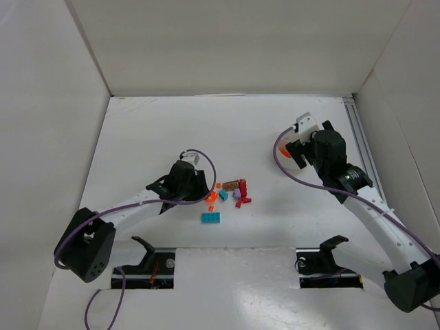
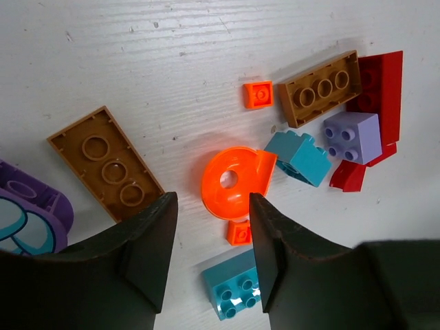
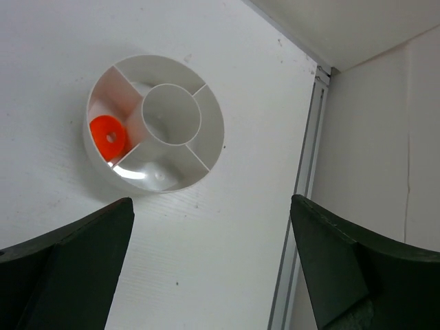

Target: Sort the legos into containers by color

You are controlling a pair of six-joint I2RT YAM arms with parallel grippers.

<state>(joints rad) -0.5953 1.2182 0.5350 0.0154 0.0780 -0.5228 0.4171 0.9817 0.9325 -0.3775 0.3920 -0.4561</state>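
Where I have the left gripper [image 2: 210, 206]: low over the loose legos [image 1: 230, 194], near the middle of the table [image 1: 137, 137].
Left jaws: partway open with a clear gap; as far as I can see they grip nothing.
Orange ring piece [image 2: 232, 180]: flat on the table just ahead of that gap. Its edge sits close against the finger [image 2: 268, 234] on the right of the wrist view, and I cannot tell whether they touch.
Small orange tiles: one [image 2: 238, 232] lies inside the gap, the other [image 2: 258, 94] beyond the ring, just beside a brown plate [image 2: 320, 88].
Second brown plate [image 2: 106, 161]: apart from the cluster, on the left of the wrist view, one end under the other finger.
Teal bricks: one [image 2: 299, 157] touches the ring's flat end; one [image 2: 234, 285] lies between the fingers, nearer the wrist.
Lavender brick [image 2: 352, 135]: against the red pieces [image 2: 381, 89], next to the first brown plate.
Right gripper [image 3: 211, 203]: above the white bowl [image 3: 172, 113], far right of the table, near the side rail [image 3: 306, 179].
Right jaws: spread wide, holding nothing.
White bowl: a round centre well ringed by four outer compartments; an orange round piece [image 3: 108, 137] lies in the compartment on the left of my wrist view.
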